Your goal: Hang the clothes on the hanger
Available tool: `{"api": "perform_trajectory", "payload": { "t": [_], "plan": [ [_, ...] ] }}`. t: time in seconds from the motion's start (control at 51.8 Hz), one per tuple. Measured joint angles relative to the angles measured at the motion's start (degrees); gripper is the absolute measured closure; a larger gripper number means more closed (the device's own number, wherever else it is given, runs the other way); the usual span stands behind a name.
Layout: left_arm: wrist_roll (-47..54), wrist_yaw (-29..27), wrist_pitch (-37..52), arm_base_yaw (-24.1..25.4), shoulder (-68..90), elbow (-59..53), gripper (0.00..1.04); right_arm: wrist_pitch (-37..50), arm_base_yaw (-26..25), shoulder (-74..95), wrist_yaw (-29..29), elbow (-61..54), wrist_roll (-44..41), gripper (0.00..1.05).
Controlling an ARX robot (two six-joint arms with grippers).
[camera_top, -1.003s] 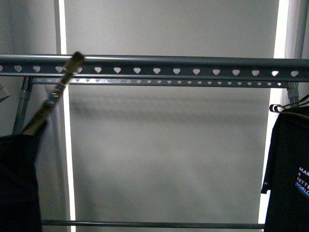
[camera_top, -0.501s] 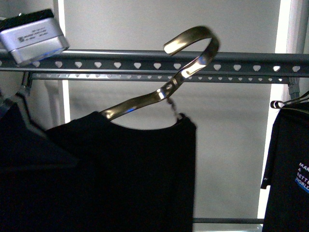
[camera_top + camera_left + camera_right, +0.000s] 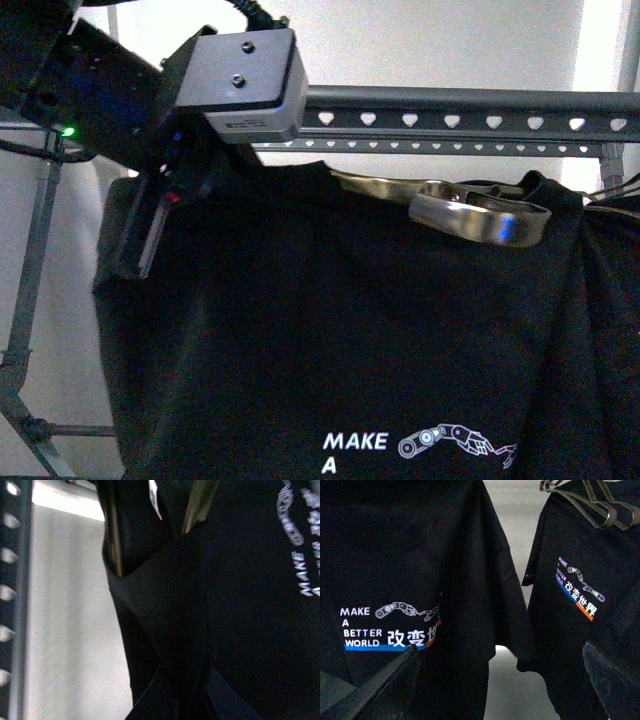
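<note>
Black T-shirt (image 3: 330, 330) — closer now (brass hook (image 3: 480, 218) below rail (image 3: 470, 100))

T-shirt (image 3: 330, 340) before and below rail (image 3: 480, 110); second T-shirt (image 3: 620, 300) to its right

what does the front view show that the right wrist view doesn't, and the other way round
Only the front view shows the rail with its heart-shaped holes, the left arm up beside it, and the brass-coloured hook lying across the shirt. Only the right wrist view shows the full print down to the blue-orange stripe, and the print on a second black T-shirt. Both show the black T-shirt with MAKE and the robot-arm drawing.
</note>
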Motion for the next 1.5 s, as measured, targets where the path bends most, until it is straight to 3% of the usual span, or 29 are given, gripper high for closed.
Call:
{"api": "perform_trajectory", "payload": {
  "t": [0.135,0.444,0.521,0.598,0.636,0.733,0.907,1.042,1.138,1.254,1.35,1.504],
  "plan": [
    [5.97,-0.85,3.1,-1.05,0.61,0.7,1.01,0.0,0.0,0.0,0.0,0.0,0.0,0.07],
    [7.41,-1.25,3.13,-0.96,0.68,0.7,1.01,-0.15,-0.22,0.13,-0.79,0.02,0.48,0.07],
    [7.45,-1.33,3.13,-0.96,0.68,0.7,1.01,-4.52,-7.45,6.14,-17.57,2.47,5.79,0.07],
    [7.52,-1.38,3.13,-1.09,0.68,0.7,1.01,-0.92,-16.55,15.8,-29.77,4.42,6.8,0.07],
    [7.65,-1.29,3.13,-1.09,0.68,0.7,1.01,2.38,-20.68,20.87,-33.75,5.84,5.03,0.07],
    [7.69,-1.31,3.13,-1.07,0.68,0.7,1.01,8.5,-24.63,28.22,-37.09,8.74,1.18,0.07],
    [7.85,-1.44,3.13,-0.81,0.68,0.7,1.01,17.75,-24.63,41.75,-40.83,17.77,-12.48,0.07],
    [8.11,-1.33,3.13,-0.96,0.68,0.7,1.01,21.07,-18.95,51.6,-43.91,27.34,-31.06,0.07],
    [8.24,-1.27,3.13,-0.98,0.68,0.7,1.01,14.51,-14.71,57.53,-46.18,34.93,-48.87,0.07],
    [8.31,-1.27,3.13,-0.96,0.68,0.7,1.01,3.67,-9.94,66.47,-41.48,45.72,-70.18,0.07],
    [8.31,-1.29,3.13,-0.94,0.68,0.7,1.01,0.31,-7.13,72.35,-37.7,52.52,-79.93,0.07],
    [8.68,-1.01,3.13,-0.98,0.68,0.7,1.01,-0.98,-4.59,78.42,-33.94,59.17,-86.68,0.07]
  ]
}}
